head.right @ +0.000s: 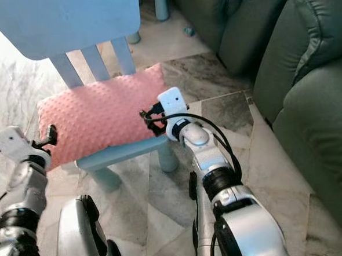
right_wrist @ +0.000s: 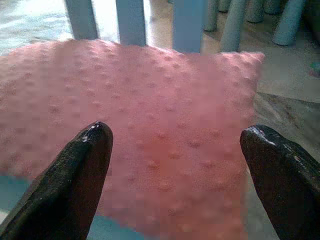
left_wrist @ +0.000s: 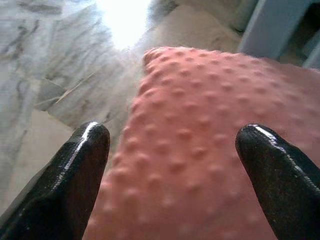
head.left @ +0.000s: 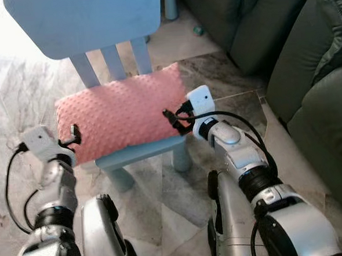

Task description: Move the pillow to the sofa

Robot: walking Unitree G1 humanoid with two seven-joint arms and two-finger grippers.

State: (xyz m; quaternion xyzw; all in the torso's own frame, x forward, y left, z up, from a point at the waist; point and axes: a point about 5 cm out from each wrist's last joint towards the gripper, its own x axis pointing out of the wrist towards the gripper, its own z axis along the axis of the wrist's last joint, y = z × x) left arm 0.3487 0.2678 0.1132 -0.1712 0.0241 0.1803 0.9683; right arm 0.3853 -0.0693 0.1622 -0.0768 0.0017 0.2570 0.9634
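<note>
Well off to the right pincer's (head.left: 171,117) far side sits the green sofa (head.left: 307,73), while the pink pillow (head.left: 120,111) lies on the blue chair (head.left: 139,152) between both pincers, each with fingers spread apart at a pillow end. If the left pincer (head.left: 74,135) closes on only an edge, the soft pillow could sag and slip out, and the slatted chair back (head.left: 114,59) just beyond could snag it.

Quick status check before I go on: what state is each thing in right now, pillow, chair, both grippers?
pink pillow: lying flat on the chair seat, not lifted
blue chair: upright, beside the sofa
left gripper: open, at the pillow's left end
right gripper: open, at the pillow's right end
</note>
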